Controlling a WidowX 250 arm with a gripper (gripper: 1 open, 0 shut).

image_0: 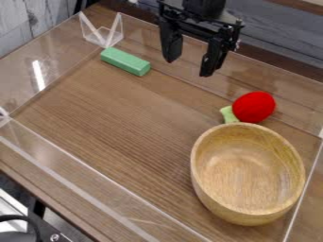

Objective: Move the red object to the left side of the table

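Note:
The red object [255, 106] is a small bright red ball with a light green piece on its left side. It rests on the brown wood-grain table [113, 123] at the right, just behind the wooden bowl. My black gripper [190, 57] hangs above the table's far middle, pointing down. Its two fingers stand apart with nothing between them, so it is open. It lies up and to the left of the red object, clearly apart from it.
A large wooden bowl [248, 173] fills the front right corner. A flat green rectangular block [125, 61] lies at the back left. Low clear plastic walls [51, 161] edge the table.

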